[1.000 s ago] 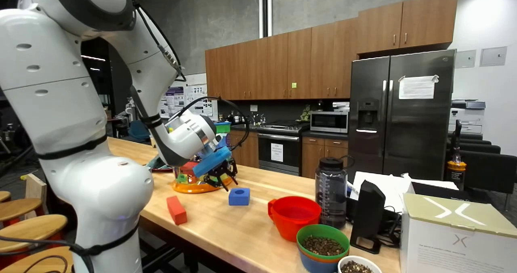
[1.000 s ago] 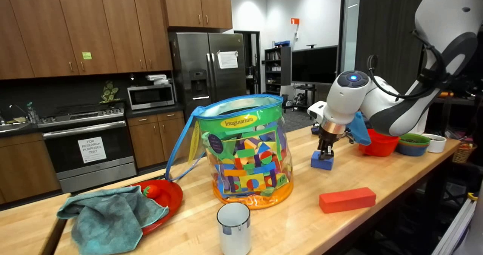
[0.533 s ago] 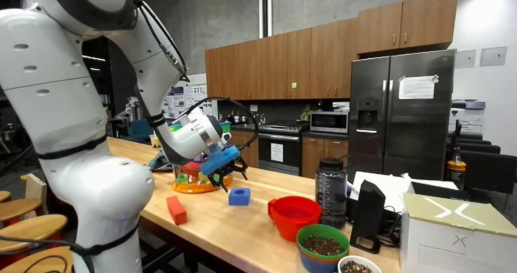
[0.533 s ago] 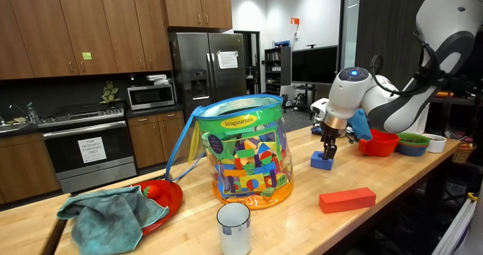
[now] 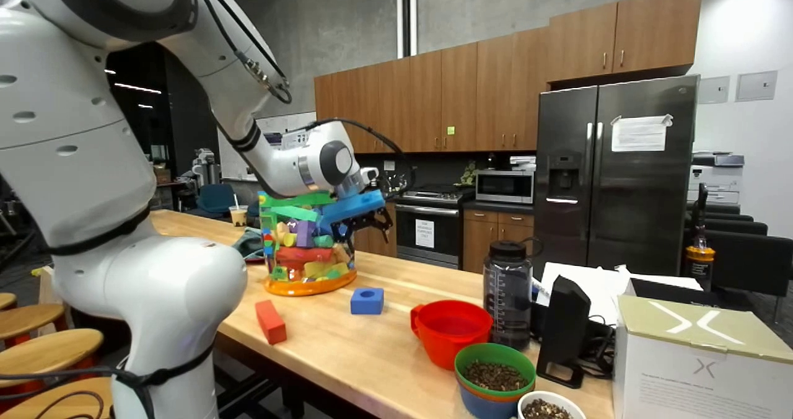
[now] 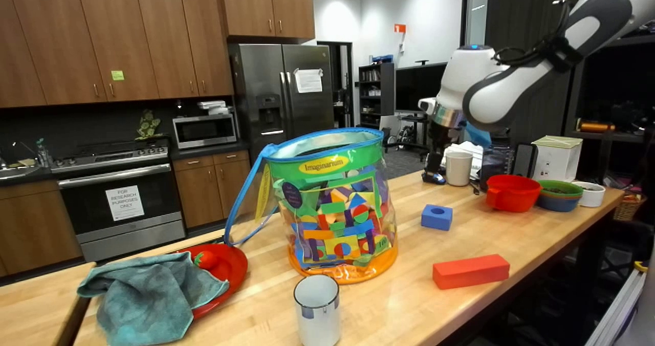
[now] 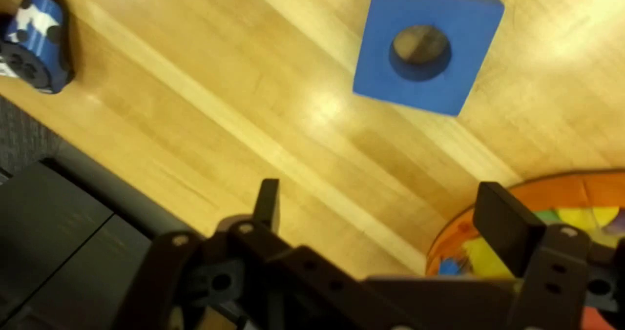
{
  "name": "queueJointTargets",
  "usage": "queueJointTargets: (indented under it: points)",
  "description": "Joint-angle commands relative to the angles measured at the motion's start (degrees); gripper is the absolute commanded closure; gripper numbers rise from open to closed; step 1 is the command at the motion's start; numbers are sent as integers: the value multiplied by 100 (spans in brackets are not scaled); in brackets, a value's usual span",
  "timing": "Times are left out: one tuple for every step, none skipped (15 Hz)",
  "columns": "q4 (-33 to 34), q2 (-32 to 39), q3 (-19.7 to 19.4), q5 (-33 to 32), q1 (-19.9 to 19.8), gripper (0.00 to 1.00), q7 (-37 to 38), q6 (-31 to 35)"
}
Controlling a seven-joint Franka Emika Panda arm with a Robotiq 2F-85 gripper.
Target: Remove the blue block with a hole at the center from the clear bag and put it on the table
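The blue block (image 5: 367,308) with a round hole in its top rests flat on the wooden table (image 5: 347,357); it also shows near the top of the wrist view (image 7: 420,94). My gripper (image 7: 378,195) is open, its two black fingers wide apart with only table and part of the bag behind them. In an exterior view the gripper (image 5: 370,240) hangs well above the table, apart from the block. Upright beside the block stands the clear bag (image 6: 337,223), full of multicoloured blocks, with a green upper band and an orange base.
A red-orange block (image 6: 471,272) lies near the table edge. A red cup (image 5: 452,329), stacked bowls (image 5: 495,379) and a dark bottle (image 5: 508,295) stand on the block's far side from the bag. A white mug (image 6: 317,310) and a towel (image 6: 148,295) on a red plate are near the bag.
The jaws have spread wider and the gripper has risen away from the blue block, with the arm lifting. The block stays in its place on the table.
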Motion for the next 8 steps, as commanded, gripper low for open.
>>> queueJointTargets:
  points:
    - [812, -487, 392, 640, -511, 0, -250, -902]
    - [1097, -515, 482, 713, -646, 0, -186, -1194]
    - [1324, -543, 556, 757, -761, 0, -131, -1437]
    - [1562, -556, 558, 875, -825, 0, -139, -1643]
    - [1768, -551, 569, 932, -906, 0, -122, -1799]
    - [1422, -564, 632, 874, -901, 0, -187, -1460]
    - [1601, -575, 639, 916, -951, 0, -180, -1608]
    - [1699, -574, 639, 926, -973, 0, -177, -1687]
